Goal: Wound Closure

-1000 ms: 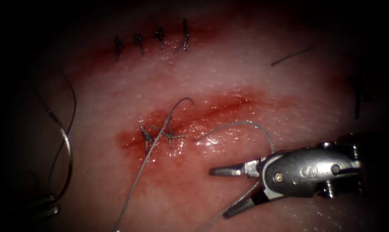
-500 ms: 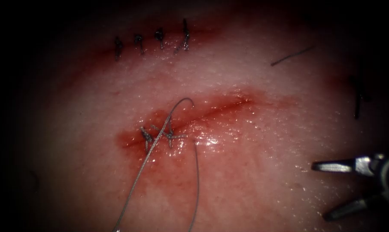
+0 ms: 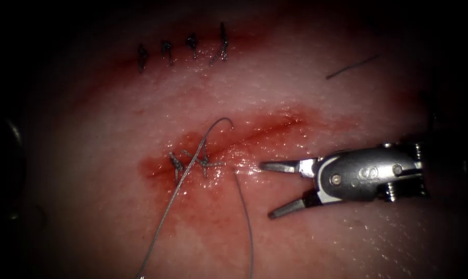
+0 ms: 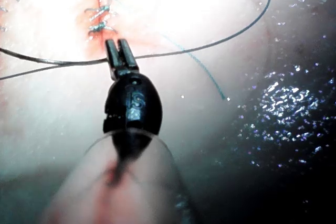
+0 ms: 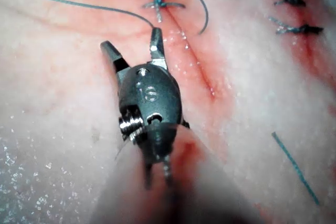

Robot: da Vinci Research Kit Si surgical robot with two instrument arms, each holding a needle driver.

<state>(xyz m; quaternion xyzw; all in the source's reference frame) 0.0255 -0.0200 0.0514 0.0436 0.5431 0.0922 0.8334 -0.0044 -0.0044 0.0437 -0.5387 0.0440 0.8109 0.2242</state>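
Thread (image 3: 167,206) climbs from the lower edge on the left, crosses the two knotted stitches (image 3: 192,163) at the left end of the cut (image 3: 265,126), and arcs over to the cut's far lip. A second strand drops from just right of those stitches straight down the tissue (image 3: 296,248). Red fluid (image 3: 156,170) stains the tissue round the stitches and along the cut. Above, well apart, sits a row of four older stitches (image 3: 182,50).

My left claw (image 4: 119,51) shows in its own wrist view: jaws pressed together, pointing at the stitches, with the thread (image 4: 210,48) crossing them near their base. They look pinched on it, and a long loop swings away from them over the tissue.

My right claw (image 3: 267,189) lies right of the stitches, just on the near side of the cut. It is spread wide and pinches nothing. Its upper jaw tip is close to the second strand, apart from it. The right wrist view shows the same spread (image 5: 131,40), tips aimed at the stitches.

Farther right and higher, a cut end (image 3: 352,67) lies loose on the tissue.
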